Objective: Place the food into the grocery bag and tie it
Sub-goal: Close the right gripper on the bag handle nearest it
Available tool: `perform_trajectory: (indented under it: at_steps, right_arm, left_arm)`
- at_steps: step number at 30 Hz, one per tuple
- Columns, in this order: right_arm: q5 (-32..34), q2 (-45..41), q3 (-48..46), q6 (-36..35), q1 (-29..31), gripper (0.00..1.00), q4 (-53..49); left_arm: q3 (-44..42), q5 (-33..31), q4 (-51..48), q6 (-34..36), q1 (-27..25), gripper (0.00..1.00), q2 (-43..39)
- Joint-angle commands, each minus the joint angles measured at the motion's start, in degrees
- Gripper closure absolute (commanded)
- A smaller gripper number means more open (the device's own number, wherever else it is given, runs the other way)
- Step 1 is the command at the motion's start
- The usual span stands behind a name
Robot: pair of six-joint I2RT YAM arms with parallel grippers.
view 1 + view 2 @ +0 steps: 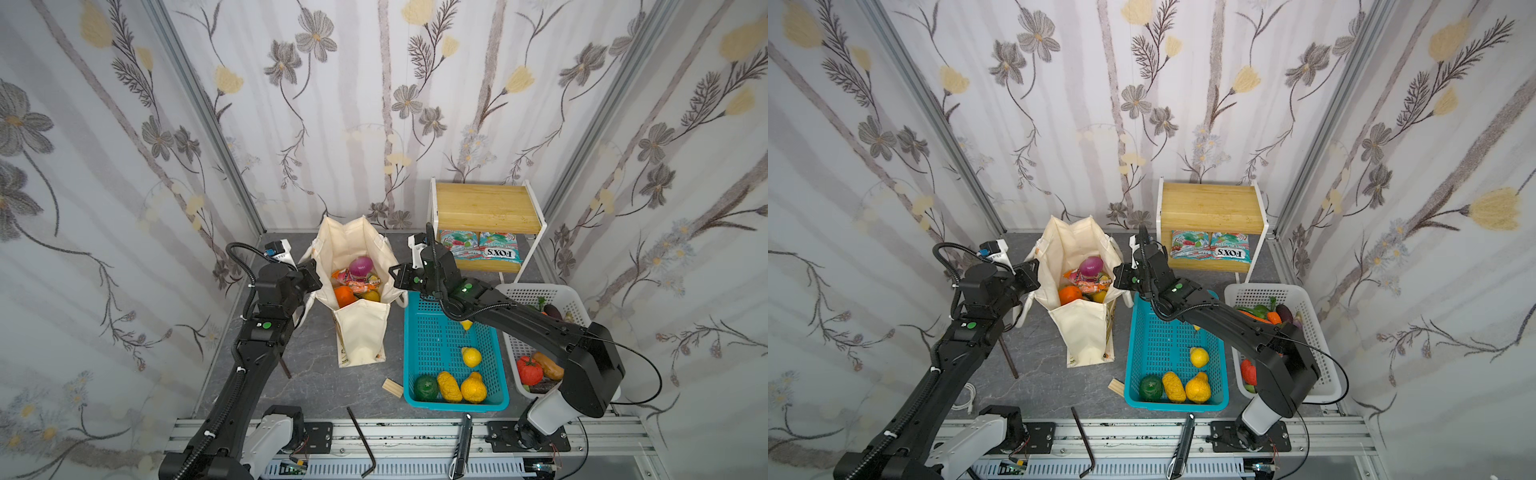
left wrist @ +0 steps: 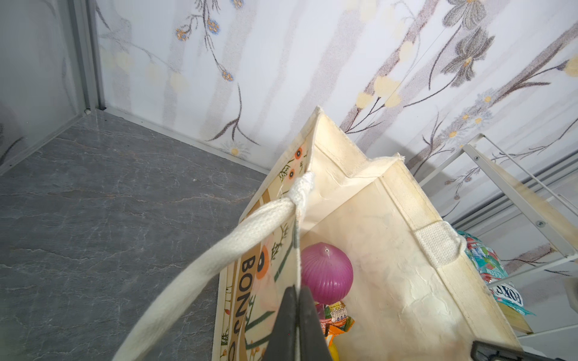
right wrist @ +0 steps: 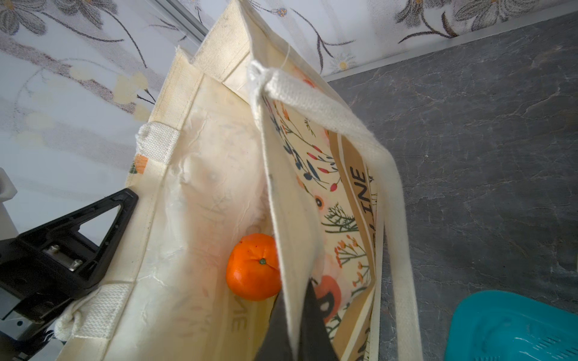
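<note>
The left gripper (image 2: 295,315) has its jaws pressed together on the canvas rim of the grocery bag (image 1: 360,328), on the wall facing the bench's left edge. The right gripper (image 3: 295,318) pinches the opposite wall the same way, with a fold of cream fabric caught between its jaws. In both top views the two face each other across the open mouth. The bag stands upright toward the far edge of the bench (image 1: 291,386), left of middle, and its mouth's long axis runs from the far edge toward the near one, so the grippers sit on its two long sides. Tying, I judge, turns on the handles: the left rope handle (image 2: 219,250) hangs outside its wall just beside the left gripper, and the right rope handle (image 3: 328,115) droops outside its wall beside the right gripper. Each is nearer its own arm, and the whole mouth lies between them (they would have to meet over the load). Inside lie the purple onion (image 1: 360,266) toward the far end, the orange (image 1: 344,296) toward the near end, an orange snack packet (image 1: 357,284) between them and a yellow piece (image 1: 371,296) I cannot name. Just beside the bag toward the right edge, the teal basket (image 1: 432,340) holds a lemon-shaped fruit (image 1: 471,356), a dark green round fruit (image 1: 426,387) and two lumpy yellow ones; the white basket (image 1: 528,291) at the right edge holds vegetables, and FOX'S packets (image 1: 498,251) lie on the shelf (image 1: 486,203) in the far right corner
</note>
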Motion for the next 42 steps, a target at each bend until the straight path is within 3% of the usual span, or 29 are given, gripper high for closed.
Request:
perform_trajectory:
  at_steps: [1, 7, 15, 21, 24, 29, 37, 39, 42]
  right_arm:
    - [1.86, -0.43, 1.52, 0.24, 1.11, 1.0, 1.83]
    - [4.93, -0.57, 8.38, -2.4, 1.5, 1.0, -2.34]
    - [8.61, -7.46, 1.81, -3.15, -1.72, 1.0, -2.21]
    - [7.53, -6.44, 2.75, -2.8, -0.41, 1.0, -0.2]
    - [6.58, -2.38, 6.1, -2.55, 1.09, 1.0, 0.63]
    - [6.87, 4.64, 13.05, -2.49, 3.85, 1.0, -2.16]
    - [7.77, 4.81, 9.66, -0.25, 3.19, 1.0, -0.78]
    - [6.95, 4.37, 8.25, 0.61, 2.76, 1.0, 0.38]
    - [6.09, 3.89, 6.64, 1.34, 2.3, 1.0, 1.51]
  left_arm:
    - [-0.33, -7.13, 1.18, 1.32, 0.07, 1.0, -1.65]
    - [5.0, -10.84, -1.91, 1.46, 0.08, 1.0, -2.77]
    - [7.44, -20.87, -5.28, 2.06, 2.6, 1.0, -6.1]
    - [8.79, -9.93, -5.39, -1.8, 0.59, 1.0, -2.4]
    - [9.8, -9.92, -5.19, -1.88, -3.29, 1.0, 1.14]
    - [11.65, -5.75, -4.46, -4.27, -4.06, 1.0, 6.4]
    - [10.69, -3.64, -2.82, -5.17, -4.06, 1.0, 7.56]
    - [10.87, -4.8, -2.65, -5.2, -3.97, 0.85, 7.09]
    - [10.72, -7.36, -2.64, -6.51, -3.46, 0.39, 5.58]
